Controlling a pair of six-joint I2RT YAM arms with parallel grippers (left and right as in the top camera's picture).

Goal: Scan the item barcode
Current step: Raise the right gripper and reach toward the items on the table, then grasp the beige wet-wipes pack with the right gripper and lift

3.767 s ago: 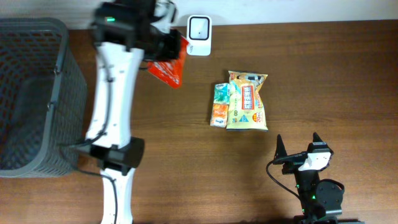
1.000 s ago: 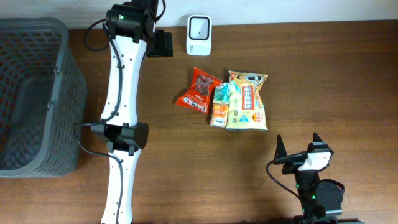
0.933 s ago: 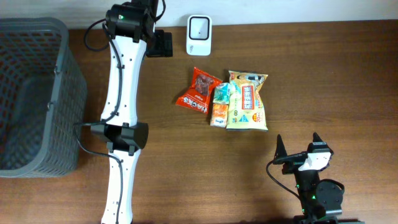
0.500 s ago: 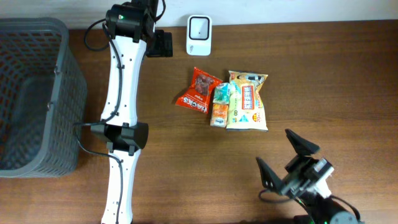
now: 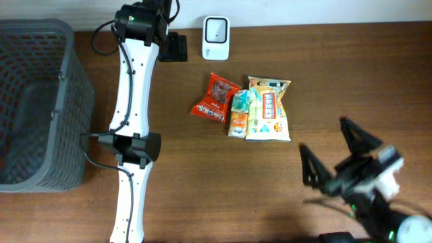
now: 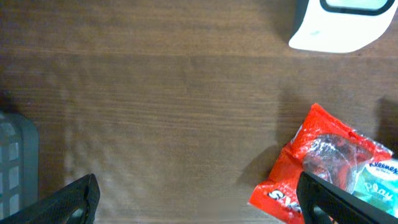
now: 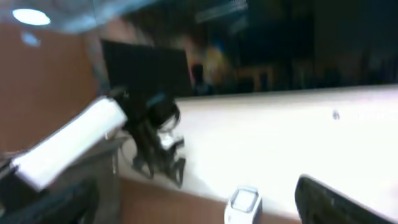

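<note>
The white barcode scanner (image 5: 216,29) stands at the table's far edge, and shows in the left wrist view as the scanner (image 6: 345,25) and, blurred, in the right wrist view as the scanner (image 7: 244,204). A red snack packet (image 5: 214,99) lies flat below it, beside a teal and orange packet (image 5: 238,113) and a yellow packet (image 5: 268,109). My left gripper (image 5: 175,47) hangs open and empty left of the scanner; in its wrist view the left gripper (image 6: 199,208) is left of the red packet (image 6: 317,168). My right gripper (image 5: 335,154) is open, raised and tilted at the front right.
A dark grey mesh basket (image 5: 67,81) fills the left side of the table; its corner (image 6: 15,162) shows in the left wrist view. The left arm (image 5: 131,101) stretches from its base to the far edge. The right wrist view is blurred and faces the back wall.
The red packet, held by my left gripper at the scanner earlier, now lies on the table. In the last second my right gripper rose and swung to the right. The left arm stayed still.
</note>
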